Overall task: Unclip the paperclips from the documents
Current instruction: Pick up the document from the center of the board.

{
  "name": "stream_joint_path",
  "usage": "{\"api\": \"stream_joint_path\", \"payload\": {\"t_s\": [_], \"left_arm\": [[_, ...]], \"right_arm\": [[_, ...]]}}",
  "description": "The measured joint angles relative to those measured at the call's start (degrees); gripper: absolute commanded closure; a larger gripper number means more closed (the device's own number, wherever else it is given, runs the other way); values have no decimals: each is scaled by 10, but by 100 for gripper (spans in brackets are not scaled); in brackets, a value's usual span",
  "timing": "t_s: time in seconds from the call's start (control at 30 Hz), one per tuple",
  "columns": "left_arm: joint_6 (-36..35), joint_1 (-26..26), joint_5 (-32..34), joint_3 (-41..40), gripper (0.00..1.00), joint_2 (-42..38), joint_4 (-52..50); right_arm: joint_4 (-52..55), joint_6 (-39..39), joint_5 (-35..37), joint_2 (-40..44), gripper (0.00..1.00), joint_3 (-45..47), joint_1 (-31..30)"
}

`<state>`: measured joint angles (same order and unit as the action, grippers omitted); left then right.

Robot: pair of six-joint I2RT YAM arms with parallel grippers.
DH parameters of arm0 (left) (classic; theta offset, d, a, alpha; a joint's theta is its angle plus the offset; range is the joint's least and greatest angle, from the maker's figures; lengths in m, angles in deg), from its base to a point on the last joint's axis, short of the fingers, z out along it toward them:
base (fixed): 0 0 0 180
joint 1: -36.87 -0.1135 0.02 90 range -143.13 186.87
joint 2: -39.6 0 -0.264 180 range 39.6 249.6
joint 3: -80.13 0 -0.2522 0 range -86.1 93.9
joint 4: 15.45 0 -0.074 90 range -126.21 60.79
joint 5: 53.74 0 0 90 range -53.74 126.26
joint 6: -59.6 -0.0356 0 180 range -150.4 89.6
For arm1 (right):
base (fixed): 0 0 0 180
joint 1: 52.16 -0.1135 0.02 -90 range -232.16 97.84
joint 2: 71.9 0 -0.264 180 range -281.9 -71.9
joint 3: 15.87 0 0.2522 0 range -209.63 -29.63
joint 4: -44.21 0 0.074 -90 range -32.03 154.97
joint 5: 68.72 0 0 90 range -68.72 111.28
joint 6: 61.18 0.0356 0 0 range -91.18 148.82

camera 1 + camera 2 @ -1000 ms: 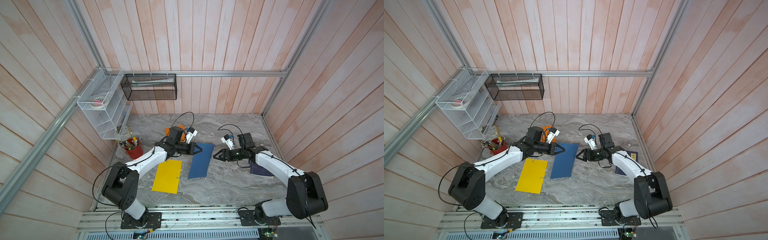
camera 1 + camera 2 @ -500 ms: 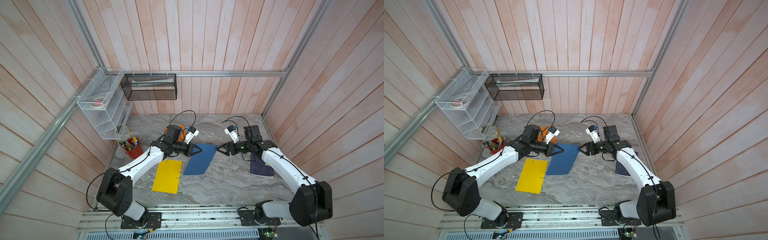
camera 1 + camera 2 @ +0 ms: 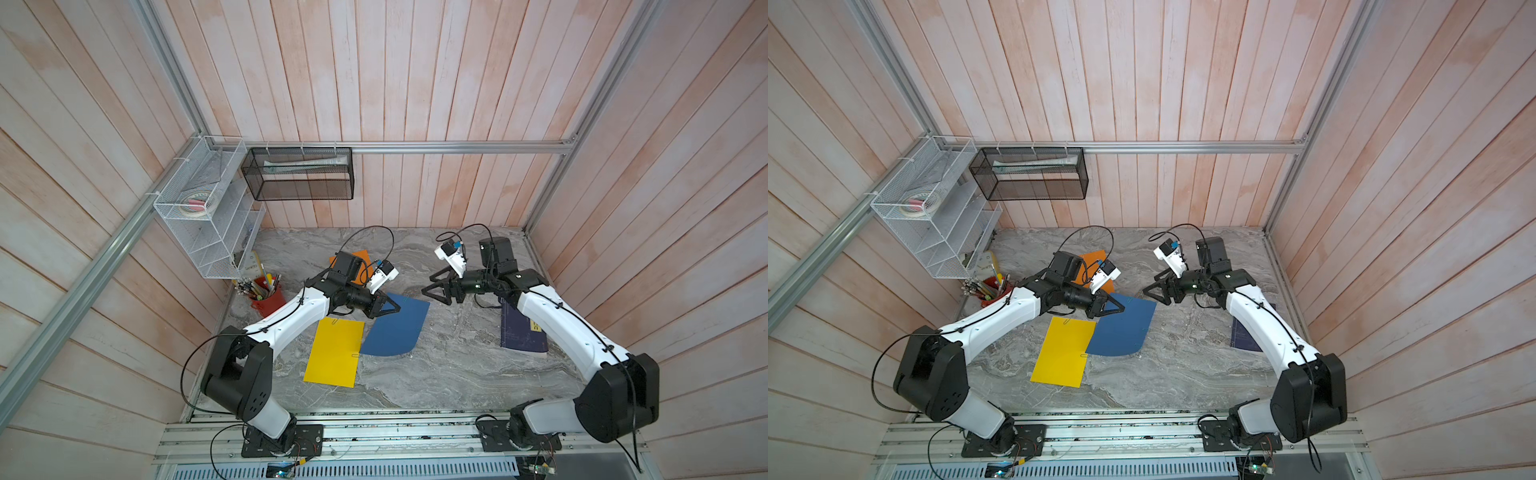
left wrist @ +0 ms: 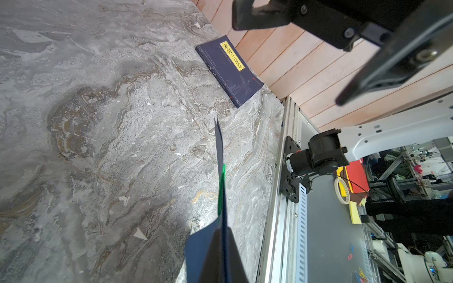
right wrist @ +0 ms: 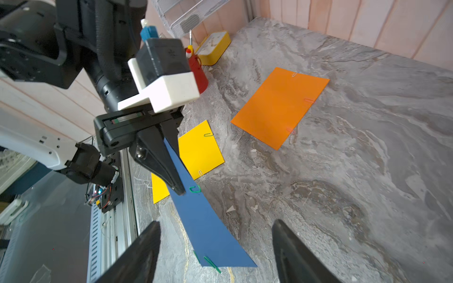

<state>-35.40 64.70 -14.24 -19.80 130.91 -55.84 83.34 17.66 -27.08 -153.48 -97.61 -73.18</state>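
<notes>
Two claws meet over a grey table. Left claw is clamped tight on one edge of the blue sheet, holding that edge up in the air while the sheet's near end rests on the table. A green clip sits on the raised edge, just beside the claw's tip. Right claw, jaws spread wide and holding nothing, hovers just right of the sheet, facing it.

Likely risks: the clip is tiny and very close to the left claw, so the right claw may bump it or close on paper along with wire. A pull could then crease or tear the thin, bowed sheet, or drag it out of the left grip. The clip may also slip and fall.

Three sheets: blue, held; yellow, flat, just left of it; orange, flat, farther back. Clips counted: three on orange, two on yellow, at least two green on blue, with a possible third too small to tell. One book lies well apart at the right.
</notes>
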Motion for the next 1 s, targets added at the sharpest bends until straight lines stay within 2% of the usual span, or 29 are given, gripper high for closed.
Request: {"api": "stream_joint_path", "payload": {"t_s": [0.17,0.43,0.7,1.0], "left_arm": [[-22,-1,0,0,100,1,-16],[-43,-3,2,5,100,1,-40],[-55,-5,2,23,100,1,-62],[-69,-5,1,61,100,1,-82]], "right_arm": [[0,-37,-9,-51,27,-28,-34],[4,-71,-30,-99,32,-50,-40],[14,-92,-73,-106,40,-53,-47],[17,-101,-90,-110,44,-53,-49]]}}
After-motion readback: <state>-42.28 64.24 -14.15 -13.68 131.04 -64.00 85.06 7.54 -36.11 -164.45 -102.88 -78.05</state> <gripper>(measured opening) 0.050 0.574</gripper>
